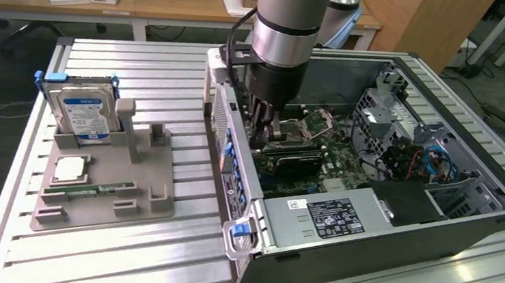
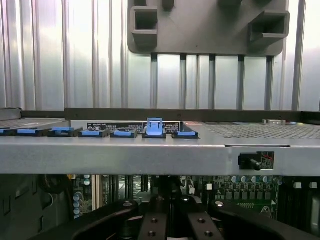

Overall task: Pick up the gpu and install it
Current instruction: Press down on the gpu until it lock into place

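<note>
While fingers [image 1: 264,137] clamp, gpu [image 1: 289,162] just beside.

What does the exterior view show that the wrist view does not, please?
Exterior only: the hard drive standing in the grey holder, the RAM stick lying there, and the arm reaching into the PC case. Both: the row of blue clips along the case edge, the gripper, the motherboard and the slatted table.

Gpu [image 1: 289,162], dark shroud, lying low inside the open case over the green motherboard.
</note>
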Tool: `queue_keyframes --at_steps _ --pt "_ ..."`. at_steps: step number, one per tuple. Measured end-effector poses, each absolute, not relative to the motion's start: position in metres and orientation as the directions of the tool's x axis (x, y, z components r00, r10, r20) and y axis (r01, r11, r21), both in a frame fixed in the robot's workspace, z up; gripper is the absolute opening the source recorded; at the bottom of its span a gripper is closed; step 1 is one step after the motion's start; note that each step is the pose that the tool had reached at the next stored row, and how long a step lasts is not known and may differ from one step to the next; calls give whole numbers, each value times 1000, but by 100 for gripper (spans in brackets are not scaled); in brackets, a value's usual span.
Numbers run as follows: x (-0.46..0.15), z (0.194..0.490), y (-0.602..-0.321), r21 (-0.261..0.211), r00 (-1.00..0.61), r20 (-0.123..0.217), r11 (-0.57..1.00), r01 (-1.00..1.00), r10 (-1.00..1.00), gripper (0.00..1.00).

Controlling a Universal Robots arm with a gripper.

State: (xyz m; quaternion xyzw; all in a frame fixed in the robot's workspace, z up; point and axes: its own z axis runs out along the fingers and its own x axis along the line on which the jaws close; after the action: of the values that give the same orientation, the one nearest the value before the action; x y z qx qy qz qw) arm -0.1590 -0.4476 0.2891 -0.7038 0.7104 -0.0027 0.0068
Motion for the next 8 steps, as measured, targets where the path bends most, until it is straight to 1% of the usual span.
queue_keyframes --at_steps 8 --pt "-145 287 -448 -12 -10 -6 10 -1000 -1000 10"
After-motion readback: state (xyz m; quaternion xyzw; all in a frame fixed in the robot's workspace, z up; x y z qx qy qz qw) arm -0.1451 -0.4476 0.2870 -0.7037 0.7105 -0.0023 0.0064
